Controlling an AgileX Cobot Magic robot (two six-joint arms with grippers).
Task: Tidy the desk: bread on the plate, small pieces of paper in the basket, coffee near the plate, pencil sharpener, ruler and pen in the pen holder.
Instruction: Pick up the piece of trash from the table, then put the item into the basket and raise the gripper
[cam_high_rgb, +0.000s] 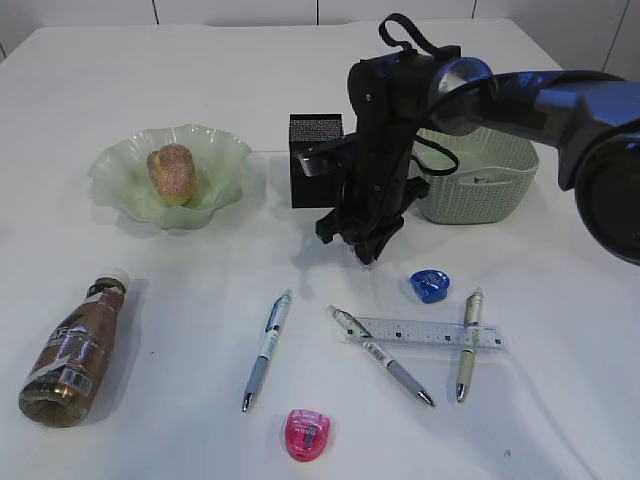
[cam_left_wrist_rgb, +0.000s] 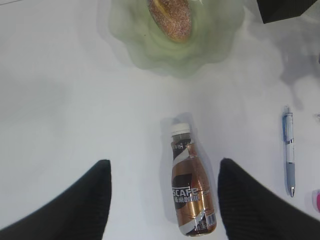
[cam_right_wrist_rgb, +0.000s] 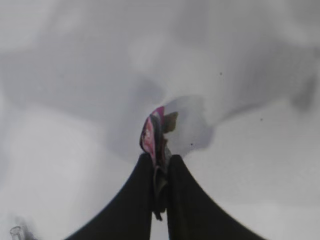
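The bread lies on the green glass plate; both also show in the left wrist view, bread and plate. The coffee bottle lies on its side at the front left, below my open left gripper. My right gripper is shut on a small piece of paper, just above the table in front of the black pen holder and left of the basket. Three pens, a clear ruler, a blue sharpener and a pink sharpener lie at the front.
One pen lies to the right of the bottle in the left wrist view. The white table runs to a wall at the back. The right arm reaches in from the right over the basket.
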